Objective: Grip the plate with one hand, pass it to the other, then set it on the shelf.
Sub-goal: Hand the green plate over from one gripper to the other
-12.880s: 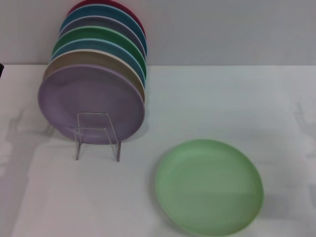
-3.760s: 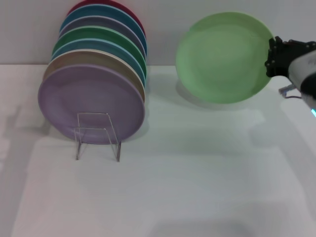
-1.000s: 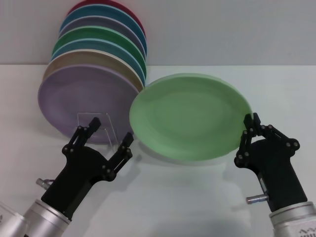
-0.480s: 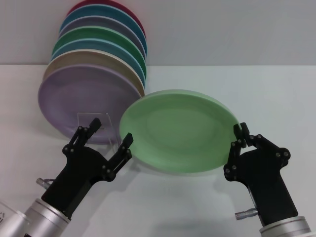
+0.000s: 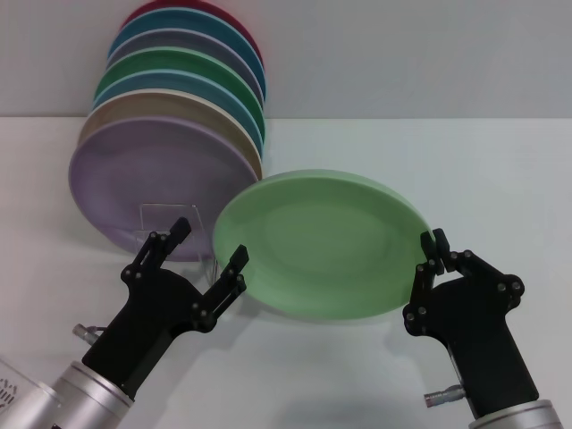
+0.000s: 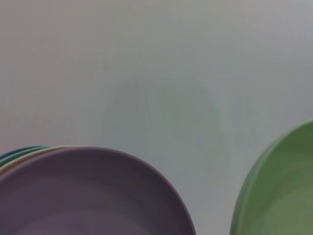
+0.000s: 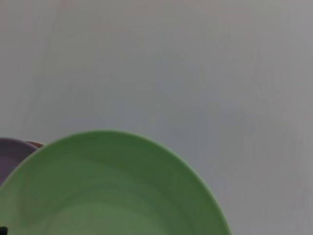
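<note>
Head view, mid-handover: plate point(image 5: 322, 241) aloft beside the shelf point(image 5: 176, 234), rim pinched in right gripper point(image 5: 430, 253), left gripper point(image 5: 208, 247) spread wide at the opposite rim; next, probably, closing left before right releases.

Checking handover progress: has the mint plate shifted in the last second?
Yes. The plate, held by the right gripper, moved down and slightly left in the head view.

Plate point(image 5: 322, 243) between both end effectors, right of the shelf point(image 5: 170, 234).
</note>
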Robot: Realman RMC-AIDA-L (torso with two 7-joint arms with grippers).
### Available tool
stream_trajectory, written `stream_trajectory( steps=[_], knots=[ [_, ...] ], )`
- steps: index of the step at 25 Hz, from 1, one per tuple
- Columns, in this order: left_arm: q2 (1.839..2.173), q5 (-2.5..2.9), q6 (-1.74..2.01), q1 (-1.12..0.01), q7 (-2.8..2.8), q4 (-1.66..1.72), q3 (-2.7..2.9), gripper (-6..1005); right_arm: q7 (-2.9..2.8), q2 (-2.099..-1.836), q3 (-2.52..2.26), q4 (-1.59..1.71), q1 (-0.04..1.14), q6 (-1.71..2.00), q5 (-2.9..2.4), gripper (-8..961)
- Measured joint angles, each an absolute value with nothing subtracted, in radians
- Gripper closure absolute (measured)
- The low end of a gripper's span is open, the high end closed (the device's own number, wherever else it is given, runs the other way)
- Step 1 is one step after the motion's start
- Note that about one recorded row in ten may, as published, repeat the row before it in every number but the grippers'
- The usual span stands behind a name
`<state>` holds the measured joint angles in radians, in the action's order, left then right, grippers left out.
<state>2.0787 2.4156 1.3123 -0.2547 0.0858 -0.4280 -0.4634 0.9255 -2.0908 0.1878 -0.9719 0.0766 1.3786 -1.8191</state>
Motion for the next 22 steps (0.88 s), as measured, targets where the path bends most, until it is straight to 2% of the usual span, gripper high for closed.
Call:
stream_trajectory(
  steps=[20, 22],
  knots=[
    [2.078, 2.416, 1.31, -0.276, 0.086, -0.424, -0.463, 230, 0.928, -2.091, 0.186, -0.974, 0.081, 1.378, -1.819, 862],
    [2.078, 2.416, 1.307, -0.277, 0.086, -0.424, -0.463, 373, 0.928, -2.091, 0.186, -0.974, 0.081, 1.378, -1.819, 858]
  ],
)
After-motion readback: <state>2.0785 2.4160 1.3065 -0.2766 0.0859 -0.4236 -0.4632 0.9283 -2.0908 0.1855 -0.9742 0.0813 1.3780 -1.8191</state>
